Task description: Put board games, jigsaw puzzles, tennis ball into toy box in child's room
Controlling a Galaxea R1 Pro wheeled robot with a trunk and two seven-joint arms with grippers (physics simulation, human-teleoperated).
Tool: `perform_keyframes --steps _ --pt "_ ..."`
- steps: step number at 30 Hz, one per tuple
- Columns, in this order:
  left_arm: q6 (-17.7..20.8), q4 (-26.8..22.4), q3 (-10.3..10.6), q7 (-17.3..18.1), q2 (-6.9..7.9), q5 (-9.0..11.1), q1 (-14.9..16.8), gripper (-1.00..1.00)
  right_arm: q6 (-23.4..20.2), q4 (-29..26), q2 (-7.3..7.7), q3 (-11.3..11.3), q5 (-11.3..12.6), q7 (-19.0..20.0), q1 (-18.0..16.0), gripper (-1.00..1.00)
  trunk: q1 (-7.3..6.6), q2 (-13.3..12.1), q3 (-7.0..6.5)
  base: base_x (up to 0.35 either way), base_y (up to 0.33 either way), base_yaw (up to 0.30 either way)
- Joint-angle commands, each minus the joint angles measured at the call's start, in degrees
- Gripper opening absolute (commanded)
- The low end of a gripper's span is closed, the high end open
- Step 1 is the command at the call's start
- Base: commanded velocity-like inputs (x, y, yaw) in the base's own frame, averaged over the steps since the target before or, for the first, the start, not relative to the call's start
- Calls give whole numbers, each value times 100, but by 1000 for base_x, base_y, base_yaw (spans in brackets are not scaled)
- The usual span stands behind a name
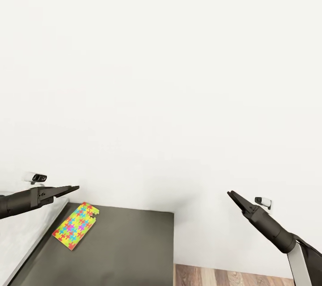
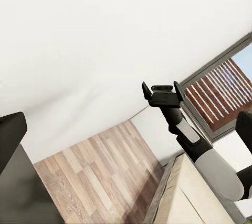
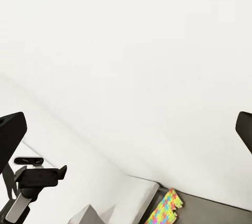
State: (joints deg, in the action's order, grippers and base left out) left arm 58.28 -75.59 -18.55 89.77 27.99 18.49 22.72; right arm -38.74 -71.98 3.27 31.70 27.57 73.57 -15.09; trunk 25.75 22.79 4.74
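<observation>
From the head camera, a broad white wall faces us. Down low sits the dark grey surface, and on it one jigsaw puzzle lies flat near its left end, just beside the step up to the lighter grey top. The left pincer hangs above that end of the surface, fingers seen edge-on, holding nothing; from here I cannot tell how far they are spread. The right pincer hovers off to the right in front of the wall, also edge-on and empty. A strip of wood-plank floor shows beyond the surface's right edge.

Over to the left wrist camera: the right pincer appears across the room, its two short fingers clearly parted with only air between them. Behind it there is a grey-framed window; wood floor and the beige bed lie below it.

Now the right wrist camera: the left pincer is seen against the wall, fingers spread, nothing gripped. The jigsaw puzzle peeks in on the dark surface, well apart from either pincer.
</observation>
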Motion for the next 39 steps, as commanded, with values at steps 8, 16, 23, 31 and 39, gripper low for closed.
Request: perform_keyframes --steps 8,16,23,31,39 --pt "61 0 1 23 4 -4 5 100 -46 2 -13 -4 14 8 -6 100 4 13 13 2 50 0" --pt "61 0 1 23 4 -4 5 100 -46 3 -18 -6 19 8 -5 100 4 13 13 0 11 0" --pt "61 0 1 23 5 -4 5 100 -46 0 -19 -6 20 8 -4 100 4 13 13 0 64 0" --pt "61 0 1 23 4 -2 1 100 -46 2 -13 -6 22 -23 -5 100 4 13 13 0 16 0" --pt "61 0 1 23 2 -3 -3 100 -52 1 -11 -6 24 -90 -5 100 4 13 13 0 2 0"
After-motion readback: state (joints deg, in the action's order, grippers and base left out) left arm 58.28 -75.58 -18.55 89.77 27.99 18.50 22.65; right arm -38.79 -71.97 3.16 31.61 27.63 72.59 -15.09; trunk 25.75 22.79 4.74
